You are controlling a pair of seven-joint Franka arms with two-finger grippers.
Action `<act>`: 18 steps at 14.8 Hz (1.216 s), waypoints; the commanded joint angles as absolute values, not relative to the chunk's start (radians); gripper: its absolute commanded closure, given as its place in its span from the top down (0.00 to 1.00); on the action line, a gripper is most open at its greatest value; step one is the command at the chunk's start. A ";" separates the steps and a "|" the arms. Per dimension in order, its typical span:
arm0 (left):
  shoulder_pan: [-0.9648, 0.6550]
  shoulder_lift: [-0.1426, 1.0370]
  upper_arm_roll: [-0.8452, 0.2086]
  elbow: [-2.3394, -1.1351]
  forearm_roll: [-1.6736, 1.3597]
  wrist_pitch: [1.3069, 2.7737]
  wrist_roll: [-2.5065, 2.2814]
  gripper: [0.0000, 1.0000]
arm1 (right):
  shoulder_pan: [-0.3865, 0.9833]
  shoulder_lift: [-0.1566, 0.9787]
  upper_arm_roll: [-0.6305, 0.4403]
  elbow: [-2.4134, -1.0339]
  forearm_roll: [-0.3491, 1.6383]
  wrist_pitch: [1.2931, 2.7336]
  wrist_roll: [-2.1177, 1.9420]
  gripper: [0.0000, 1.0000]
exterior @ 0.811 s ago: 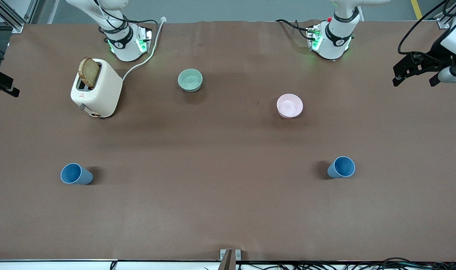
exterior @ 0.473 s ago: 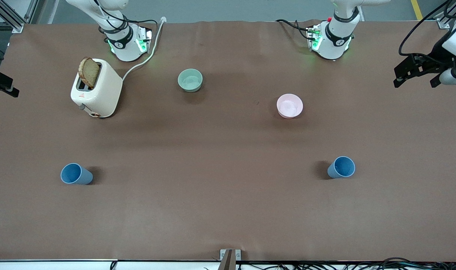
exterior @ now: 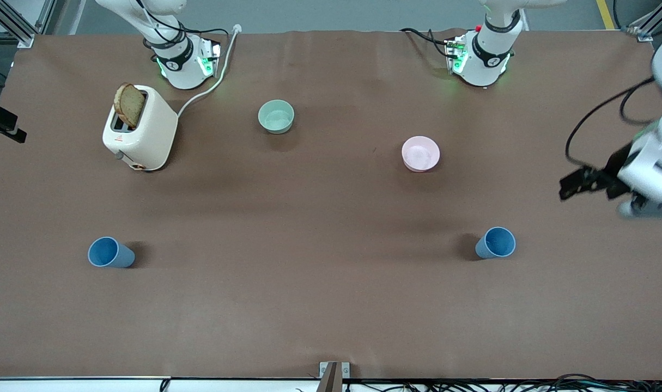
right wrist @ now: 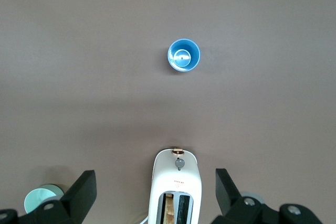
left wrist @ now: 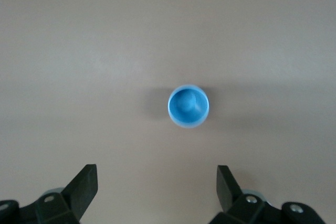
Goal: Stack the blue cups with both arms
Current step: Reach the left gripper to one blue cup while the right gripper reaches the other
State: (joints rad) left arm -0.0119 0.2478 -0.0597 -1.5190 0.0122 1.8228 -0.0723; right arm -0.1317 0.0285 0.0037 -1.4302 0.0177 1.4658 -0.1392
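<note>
on the brown table [exterior: 331,305], toward the left arm's end: one blue cup [exterior: 496,243] upright, mouth up, nothing in it. the second blue cup [exterior: 110,252] stands upright toward the right arm's end, about level with the first, well apart from it.

left gripper [exterior: 587,182] up in the air at roughly 2 o'clock from the first cup in the front view, over bare table near that end's edge; its fingers [left wrist: 84,184] spread wide with nothing between them. left wrist view looks straight down on that cup [left wrist: 188,106], which sits apart from the fingertips.

right gripper [right wrist: 156,192]: only a black part at the front view's edge, near 9 o'clock from the toaster [exterior: 140,129]. right wrist view shows its fingers [right wrist: 83,188] parted and empty, high over the toaster [right wrist: 176,184], with the second cup [right wrist: 184,55] farther out on open table.

toaster cream-white, a slice of bread [exterior: 129,104] standing up out of a slot, cord running toward the table's far edge.

pale green bowl [exterior: 276,116] at about 3 o'clock from the toaster. pink bowl [exterior: 420,153] at roughly 11 o'clock from the first cup, a little nearer the front camera than the green bowl. both bowls upright.
</note>
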 commanded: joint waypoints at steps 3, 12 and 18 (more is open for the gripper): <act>-0.014 0.405 -0.061 -1.624 0.017 2.073 -0.057 1.00 | -0.175 0.054 0.011 -1.427 0.023 1.480 -0.146 1.00; -0.012 0.476 -0.061 -1.838 0.017 2.315 -0.055 0.64 | -0.244 0.314 0.009 -1.428 0.020 1.708 -0.153 1.00; -0.017 0.488 -0.061 -1.835 0.015 2.315 -0.058 0.08 | -0.258 0.500 0.011 -1.430 0.021 1.902 -0.198 1.00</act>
State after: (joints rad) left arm -0.0135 0.5038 -0.0615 -1.8202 0.0122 2.3003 -0.0722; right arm -0.2420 0.4482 -0.0012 -1.4392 0.0177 1.8697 -0.1777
